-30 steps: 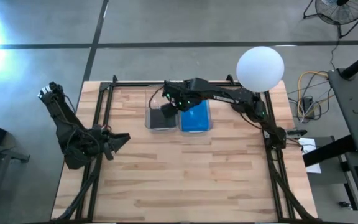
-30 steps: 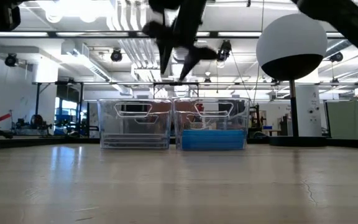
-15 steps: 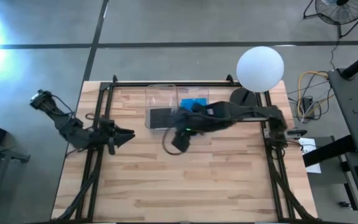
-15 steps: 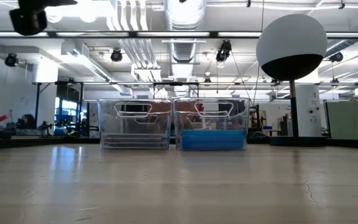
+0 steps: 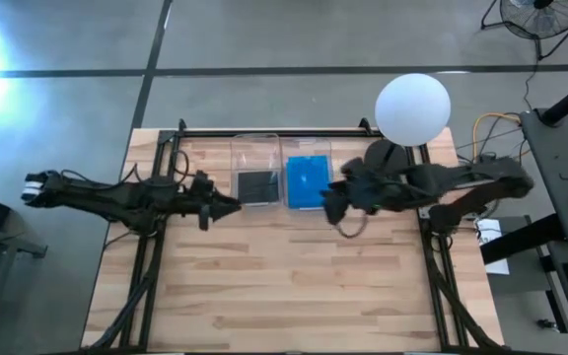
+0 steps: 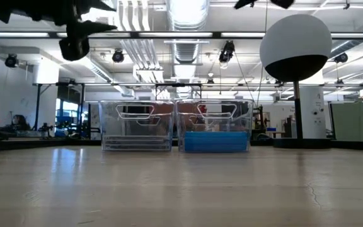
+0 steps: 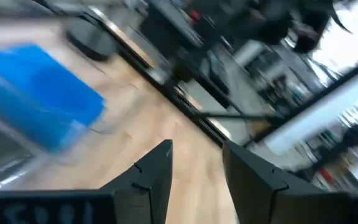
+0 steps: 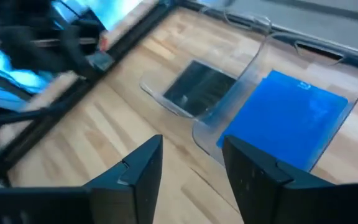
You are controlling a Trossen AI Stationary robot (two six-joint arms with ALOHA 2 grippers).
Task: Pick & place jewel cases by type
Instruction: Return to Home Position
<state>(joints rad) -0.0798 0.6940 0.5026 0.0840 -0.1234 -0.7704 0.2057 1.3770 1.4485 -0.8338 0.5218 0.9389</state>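
- Left gripper [image 5: 227, 205]: fingers apart, empty, above the table beside the left clear bin [image 5: 254, 150].
- Right gripper [image 5: 329, 205]: fingers apart, empty, beside the right clear bin [image 5: 309, 145].
- Black jewel cases [image 5: 256, 184] lie in the left clear bin, blue jewel cases [image 5: 309, 181] in the right clear bin.

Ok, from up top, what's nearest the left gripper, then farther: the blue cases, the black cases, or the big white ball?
From the left gripper, high view:
1. black cases, in the left bin right beside it.
2. blue cases, in the right bin, one over.
3. white ball, far over on the right side.
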